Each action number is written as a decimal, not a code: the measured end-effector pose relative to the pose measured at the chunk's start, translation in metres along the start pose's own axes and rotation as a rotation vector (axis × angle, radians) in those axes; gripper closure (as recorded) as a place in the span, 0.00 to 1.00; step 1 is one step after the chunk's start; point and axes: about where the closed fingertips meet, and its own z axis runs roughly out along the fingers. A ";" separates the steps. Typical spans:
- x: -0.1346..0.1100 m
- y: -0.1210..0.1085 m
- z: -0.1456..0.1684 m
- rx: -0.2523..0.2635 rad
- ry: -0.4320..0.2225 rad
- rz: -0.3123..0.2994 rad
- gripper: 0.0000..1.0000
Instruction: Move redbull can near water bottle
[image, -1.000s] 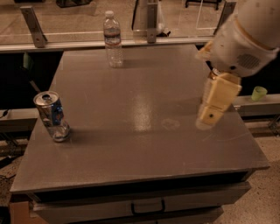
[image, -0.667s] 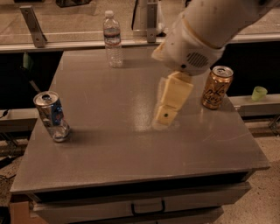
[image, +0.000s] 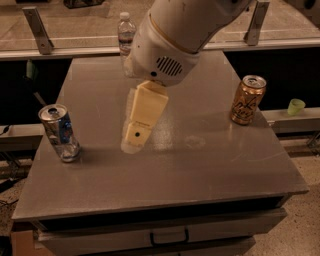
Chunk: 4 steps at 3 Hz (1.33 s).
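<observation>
The redbull can (image: 60, 132), slim, blue and silver, stands upright near the left edge of the grey table (image: 200, 170). The water bottle (image: 125, 36), clear with a white cap, stands at the table's far edge, partly hidden behind my arm. My gripper (image: 134, 141) is cream-coloured and hangs over the middle of the table, to the right of the redbull can and apart from it. It holds nothing that I can see.
A wider gold-orange can (image: 247, 100) stands near the table's right edge. A small green cup (image: 296, 106) sits on a ledge beyond the right edge. A railing runs behind the table. A drawer front lies under the near edge.
My arm and gripper have swung from the right side of the table leftward to its middle, toward the redbull can. The gold-orange can is now uncovered. The cans and bottle have not moved.
</observation>
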 end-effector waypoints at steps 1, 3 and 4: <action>-0.015 -0.005 0.016 -0.018 -0.088 -0.015 0.00; -0.066 -0.024 0.084 -0.086 -0.361 -0.007 0.00; -0.091 -0.026 0.112 -0.123 -0.490 0.012 0.00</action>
